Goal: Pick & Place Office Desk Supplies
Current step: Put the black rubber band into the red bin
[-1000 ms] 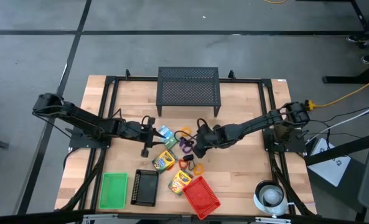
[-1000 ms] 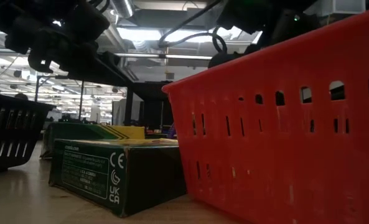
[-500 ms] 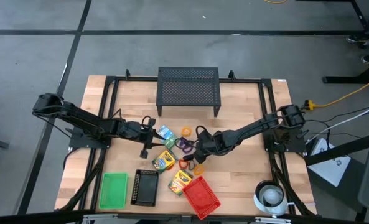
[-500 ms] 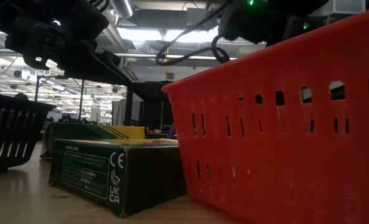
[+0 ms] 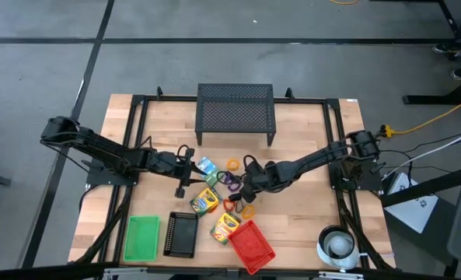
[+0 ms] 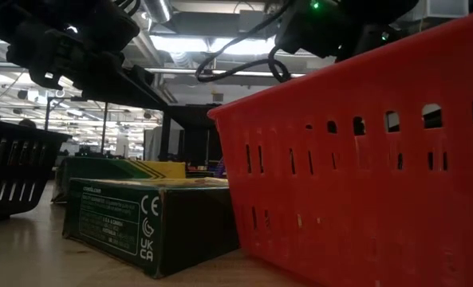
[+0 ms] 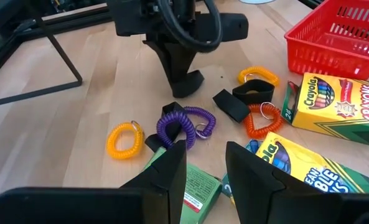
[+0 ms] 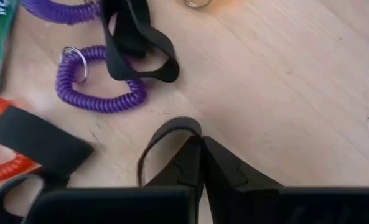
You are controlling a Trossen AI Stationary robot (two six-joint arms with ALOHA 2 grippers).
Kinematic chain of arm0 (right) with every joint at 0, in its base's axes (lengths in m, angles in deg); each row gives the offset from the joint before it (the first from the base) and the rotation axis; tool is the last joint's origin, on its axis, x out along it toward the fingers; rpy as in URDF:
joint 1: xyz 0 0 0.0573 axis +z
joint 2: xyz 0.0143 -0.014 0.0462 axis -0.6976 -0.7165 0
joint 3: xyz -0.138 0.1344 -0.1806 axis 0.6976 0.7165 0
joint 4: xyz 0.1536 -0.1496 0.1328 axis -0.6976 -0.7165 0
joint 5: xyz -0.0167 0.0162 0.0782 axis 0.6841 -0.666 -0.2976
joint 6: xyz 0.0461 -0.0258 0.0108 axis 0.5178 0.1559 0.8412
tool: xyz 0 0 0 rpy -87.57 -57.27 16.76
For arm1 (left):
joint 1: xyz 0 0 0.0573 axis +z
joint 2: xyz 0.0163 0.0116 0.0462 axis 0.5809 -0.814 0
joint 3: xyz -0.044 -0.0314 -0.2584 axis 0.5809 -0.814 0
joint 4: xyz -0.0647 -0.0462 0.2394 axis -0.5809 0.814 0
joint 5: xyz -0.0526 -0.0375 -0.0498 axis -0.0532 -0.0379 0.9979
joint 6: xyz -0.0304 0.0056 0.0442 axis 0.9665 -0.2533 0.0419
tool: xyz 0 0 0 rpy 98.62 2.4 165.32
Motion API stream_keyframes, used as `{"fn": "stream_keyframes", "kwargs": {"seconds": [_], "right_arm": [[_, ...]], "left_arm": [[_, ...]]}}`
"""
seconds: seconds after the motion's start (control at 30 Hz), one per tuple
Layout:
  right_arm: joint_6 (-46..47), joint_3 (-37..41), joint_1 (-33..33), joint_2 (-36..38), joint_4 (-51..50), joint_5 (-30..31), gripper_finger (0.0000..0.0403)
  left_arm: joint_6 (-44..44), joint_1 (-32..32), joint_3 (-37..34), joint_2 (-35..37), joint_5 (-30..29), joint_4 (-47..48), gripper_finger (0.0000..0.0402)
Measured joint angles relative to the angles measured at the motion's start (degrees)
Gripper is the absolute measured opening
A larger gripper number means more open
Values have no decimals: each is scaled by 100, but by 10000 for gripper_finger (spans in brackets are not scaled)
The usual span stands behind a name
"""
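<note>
Right end effector (image 8: 201, 149) sits low over the middle of the wooden tabletop (image 5: 308, 124), fingers pinched together on a black strap loop (image 8: 162, 140) directly at its tips; the purple coiled ring (image 8: 94, 87) lies just beside it. Left end effector (image 7: 203, 165) hovers part-open, gripping nothing, near the yellow coiled ring (image 7: 123, 140). Readable print: "Crayola CRAYONS" on the yellow cardboard box (image 7: 343, 109); "CE" and "UKCA" on the green box side (image 6: 112, 223).

A red basket (image 6: 364, 159) stands on the counter (image 6: 29, 255), touching a dark green box (image 6: 140, 223); a black basket (image 6: 13, 167) sits apart.
</note>
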Motion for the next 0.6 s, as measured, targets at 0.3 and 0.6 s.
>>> {"fn": "stream_keyframes", "kwargs": {"seconds": [0.3,0.6], "right_arm": [[-495,0,7,810,34,345,4],[-1281,0,602,1656,1003,-444,2]], "left_arm": [[0,0,2,0,-7,1,111],[-20,0,4,0,-11,-5,111]]}}
